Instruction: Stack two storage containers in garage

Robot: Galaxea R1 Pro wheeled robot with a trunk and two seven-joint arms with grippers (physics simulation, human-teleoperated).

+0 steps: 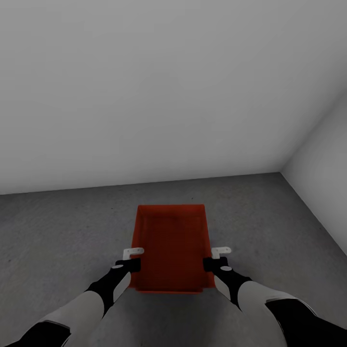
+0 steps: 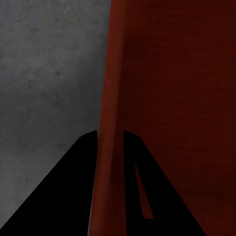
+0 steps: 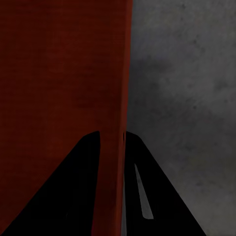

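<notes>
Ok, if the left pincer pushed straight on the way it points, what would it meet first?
Probably the dark grey concrete-like floor; the left pincer is shut on the orange-red open-topped storage box wall, pointing downward along it.

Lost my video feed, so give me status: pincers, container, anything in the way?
Left pincer and right pincer each clamp a side wall of storage container. Dark grey floor below it. Nothing ahead but wall.

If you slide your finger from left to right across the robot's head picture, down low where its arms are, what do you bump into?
Left pincer on the box's left wall → orange-red rectangular open-topped box → right pincer on its right wall, with dark grey rough floor on both sides.
</notes>
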